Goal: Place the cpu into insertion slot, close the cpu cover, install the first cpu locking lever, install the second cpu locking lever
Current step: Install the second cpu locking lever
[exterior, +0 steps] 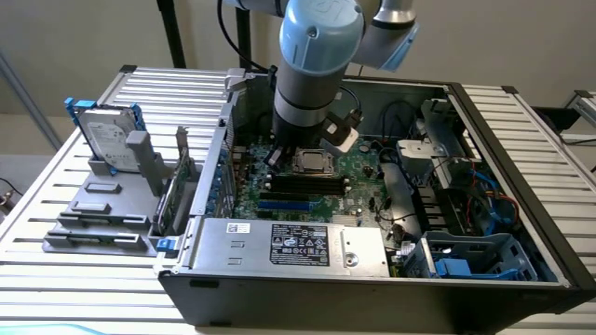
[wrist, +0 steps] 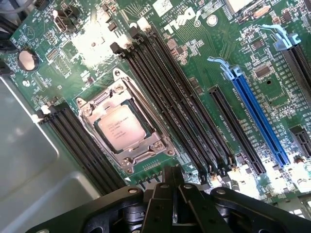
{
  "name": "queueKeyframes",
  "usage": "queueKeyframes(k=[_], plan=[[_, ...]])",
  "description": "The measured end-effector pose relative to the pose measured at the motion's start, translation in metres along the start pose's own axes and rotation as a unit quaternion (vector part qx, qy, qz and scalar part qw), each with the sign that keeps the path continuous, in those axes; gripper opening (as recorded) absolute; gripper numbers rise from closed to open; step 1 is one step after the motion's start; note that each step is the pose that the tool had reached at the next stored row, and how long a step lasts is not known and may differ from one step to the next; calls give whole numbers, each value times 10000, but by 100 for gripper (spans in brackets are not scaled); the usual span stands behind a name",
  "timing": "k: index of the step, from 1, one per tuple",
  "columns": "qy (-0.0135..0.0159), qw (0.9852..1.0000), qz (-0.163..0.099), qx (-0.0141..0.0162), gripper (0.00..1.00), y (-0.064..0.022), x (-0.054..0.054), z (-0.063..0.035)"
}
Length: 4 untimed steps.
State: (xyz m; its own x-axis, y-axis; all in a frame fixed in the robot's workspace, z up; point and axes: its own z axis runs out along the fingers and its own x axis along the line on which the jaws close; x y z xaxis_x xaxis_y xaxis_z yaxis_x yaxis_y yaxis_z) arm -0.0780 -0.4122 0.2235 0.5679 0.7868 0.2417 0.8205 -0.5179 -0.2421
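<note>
The cpu [wrist: 121,128] lies flat in the insertion slot [wrist: 130,165], its pale silvery face showing print. The cpu cover [wrist: 99,104], a silvery frame, lies down around it, with the chip showing through its window. My gripper [wrist: 173,190] hangs above the board just beside the socket, fingers pressed together with nothing between them. In the exterior view the gripper [exterior: 276,155] sits low inside the open computer case, just to the exterior view's left of the socket and cpu [exterior: 312,163]. I cannot make out how the locking levers stand.
Long black memory slots [wrist: 165,97] flank the socket, and a blue expansion slot [wrist: 255,116] lies further off. The grey power supply [exterior: 279,244] fills the case front, with cables and drive cages [exterior: 465,209] on the exterior view's right. A hard drive [exterior: 107,136] stands on a grey holder outside.
</note>
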Motion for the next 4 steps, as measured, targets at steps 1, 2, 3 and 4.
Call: queueKeyframes(k=[1,2,3,4], plan=[[0,10000,0,0,11,0,0,0],[0,10000,0,0,11,0,0,0],[0,10000,0,0,11,0,0,0],[0,10000,0,0,11,0,0,0]])
